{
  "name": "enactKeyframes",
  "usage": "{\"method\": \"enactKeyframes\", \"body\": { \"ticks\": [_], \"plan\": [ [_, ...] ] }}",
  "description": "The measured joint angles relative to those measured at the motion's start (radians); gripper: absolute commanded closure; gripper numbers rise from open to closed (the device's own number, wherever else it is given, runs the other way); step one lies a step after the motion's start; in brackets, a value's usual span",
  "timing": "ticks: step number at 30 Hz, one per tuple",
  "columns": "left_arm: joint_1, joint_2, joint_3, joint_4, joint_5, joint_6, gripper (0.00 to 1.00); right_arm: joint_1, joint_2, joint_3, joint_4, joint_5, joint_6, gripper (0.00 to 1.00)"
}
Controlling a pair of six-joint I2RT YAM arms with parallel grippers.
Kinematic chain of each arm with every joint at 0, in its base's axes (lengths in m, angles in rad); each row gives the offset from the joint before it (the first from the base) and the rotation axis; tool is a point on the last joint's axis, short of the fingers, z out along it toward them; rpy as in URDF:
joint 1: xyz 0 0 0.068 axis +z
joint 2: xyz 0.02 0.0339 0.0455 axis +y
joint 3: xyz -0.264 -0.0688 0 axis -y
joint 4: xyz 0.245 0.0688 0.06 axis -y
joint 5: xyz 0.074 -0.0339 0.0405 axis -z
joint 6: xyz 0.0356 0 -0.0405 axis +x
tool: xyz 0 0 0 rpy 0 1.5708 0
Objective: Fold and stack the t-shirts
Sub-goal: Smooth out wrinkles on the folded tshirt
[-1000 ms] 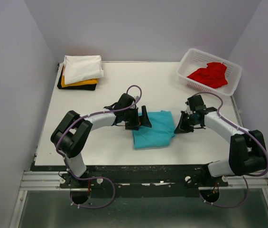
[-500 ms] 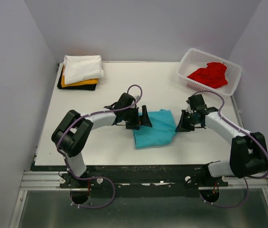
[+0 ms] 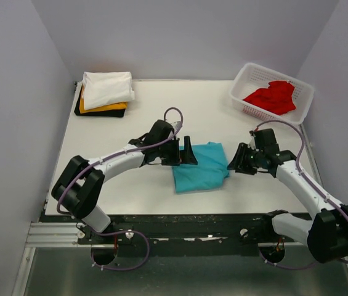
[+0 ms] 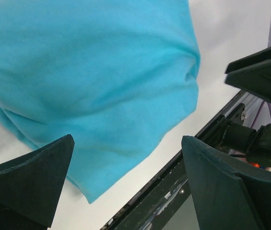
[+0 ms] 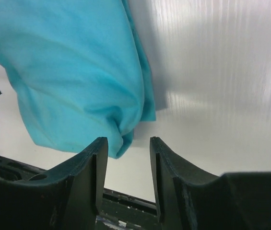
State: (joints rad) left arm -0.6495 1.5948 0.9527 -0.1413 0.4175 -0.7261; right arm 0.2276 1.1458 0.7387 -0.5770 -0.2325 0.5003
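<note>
The teal t-shirt (image 3: 199, 167) lies folded on the white table, near the front middle. It fills much of the left wrist view (image 4: 87, 81) and the left part of the right wrist view (image 5: 73, 72). My left gripper (image 3: 185, 152) is open at the shirt's left top edge, its jaws wide apart over the cloth, holding nothing. My right gripper (image 3: 235, 161) is open just off the shirt's right edge, with a bunched corner (image 5: 125, 136) right in front of its jaws. A white shirt (image 3: 107, 88) tops a yellow-orange (image 3: 103, 108) and a black one (image 3: 100, 113) at the far left. A red shirt (image 3: 272, 97) lies in the basket.
The white lattice basket (image 3: 242, 87) stands at the far right corner. The table's dark front rail (image 3: 180, 217) runs just below the teal shirt. Grey walls close in on both sides.
My right gripper has opened partly and risen a little, off the teal shirt's edge, and that arm's elbow has swung down. My left arm has shifted slightly. The shirt lies as before.
</note>
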Motion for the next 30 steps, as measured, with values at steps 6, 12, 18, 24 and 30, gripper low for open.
{"method": "enactKeyframes", "body": {
  "ticks": [6,12,18,24,30],
  "plan": [
    [-0.068,-0.050,-0.069,0.014,-0.010,-0.013,0.01,0.000,-0.023,-0.169,0.035,-0.090,0.055,0.61],
    [-0.115,-0.011,-0.108,0.038,-0.005,-0.045,0.02,0.000,-0.016,-0.209,0.144,-0.152,0.118,0.63],
    [-0.115,0.021,-0.110,0.060,-0.005,-0.064,0.01,0.000,0.023,-0.209,0.238,-0.160,0.159,0.64],
    [-0.115,0.027,-0.110,0.066,-0.005,-0.065,0.01,0.000,0.076,-0.225,0.317,-0.206,0.183,0.70],
    [-0.115,0.027,-0.110,0.066,-0.010,-0.065,0.02,0.000,0.100,-0.278,0.397,-0.290,0.221,0.89]
  ]
}}
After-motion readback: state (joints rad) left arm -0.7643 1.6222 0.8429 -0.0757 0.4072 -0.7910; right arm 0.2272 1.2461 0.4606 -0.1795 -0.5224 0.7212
